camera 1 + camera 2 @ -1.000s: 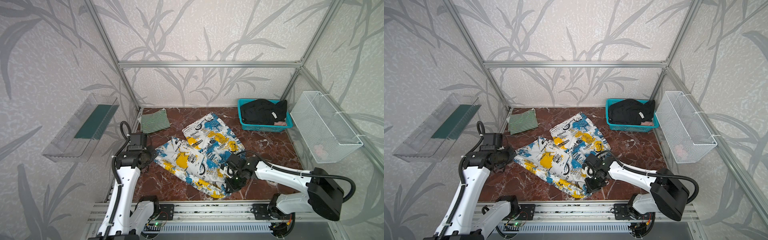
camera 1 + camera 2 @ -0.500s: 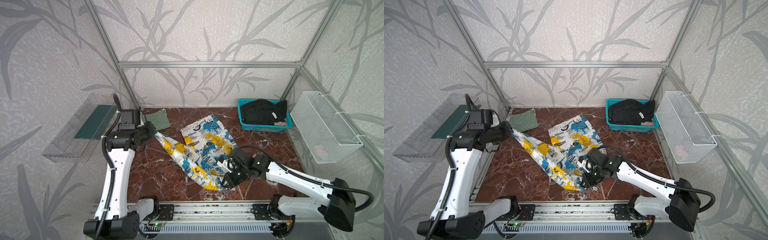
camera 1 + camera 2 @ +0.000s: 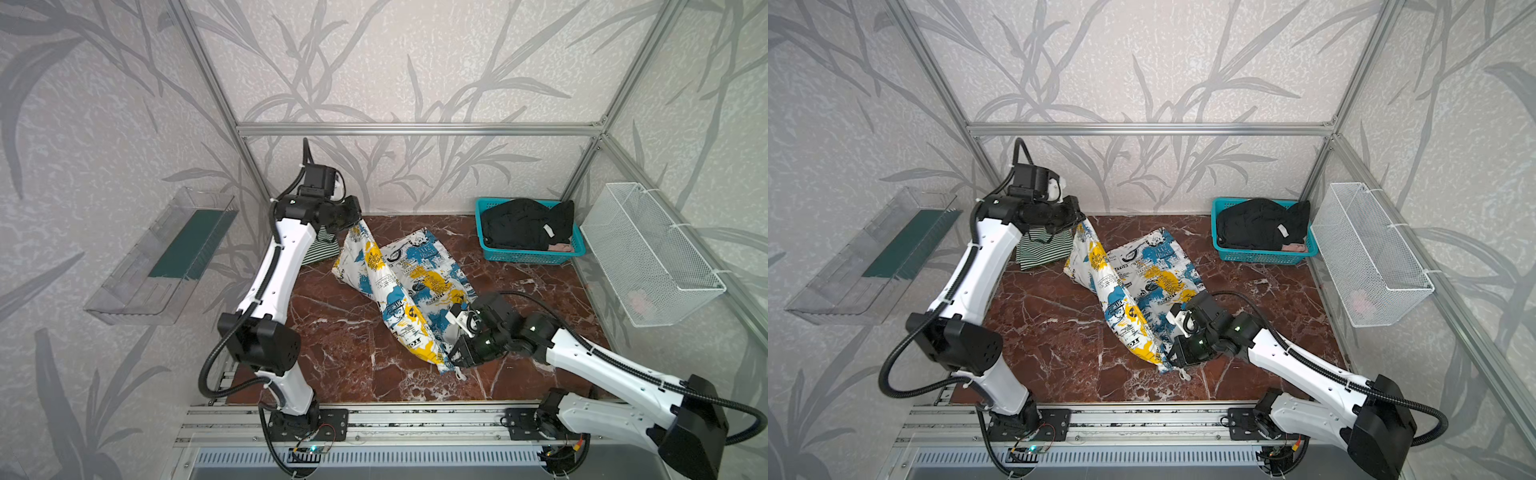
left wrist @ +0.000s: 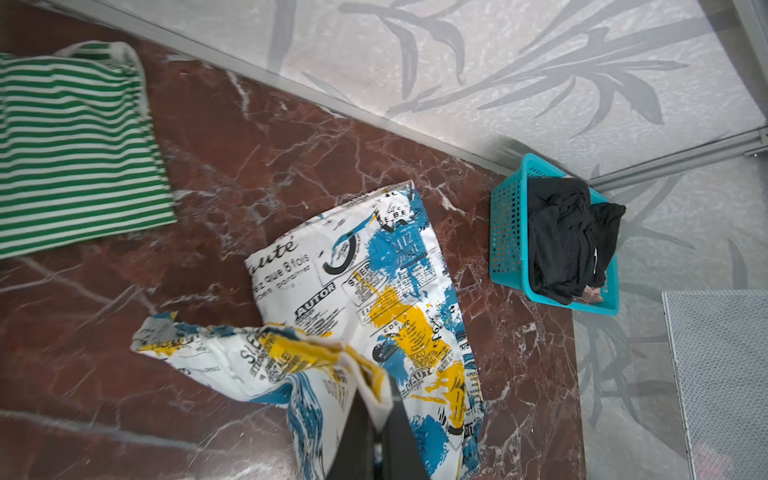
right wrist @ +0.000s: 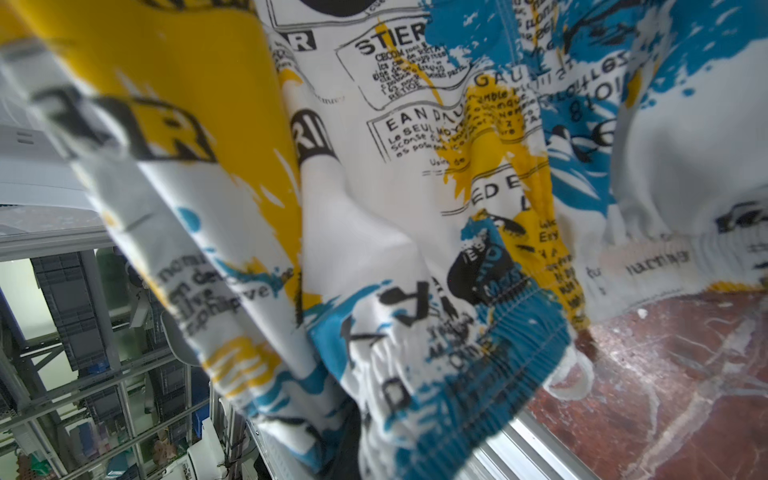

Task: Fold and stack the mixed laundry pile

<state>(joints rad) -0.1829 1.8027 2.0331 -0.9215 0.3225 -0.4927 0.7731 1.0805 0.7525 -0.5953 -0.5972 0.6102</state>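
So, the white printed garment with the blue, yellow and black splashes is held at two ends. One corner is pinched tight in the left end effector, raised near the back left corner of the desk. The elastic waistband end is clamped in the right end effector, low down near the front. In between, the cloth is pulled into a ridge, and the rest is spread flat on the marble behind it. The green-and-white striped garment is laid flat at the back left, partly hidden by the left arm in both top views. The black garment is heaped in the teal basket at the back right, with a small pinkish piece tucked at its edge. Something pink can be made out inside the wire mesh basket, too blurry to be named.
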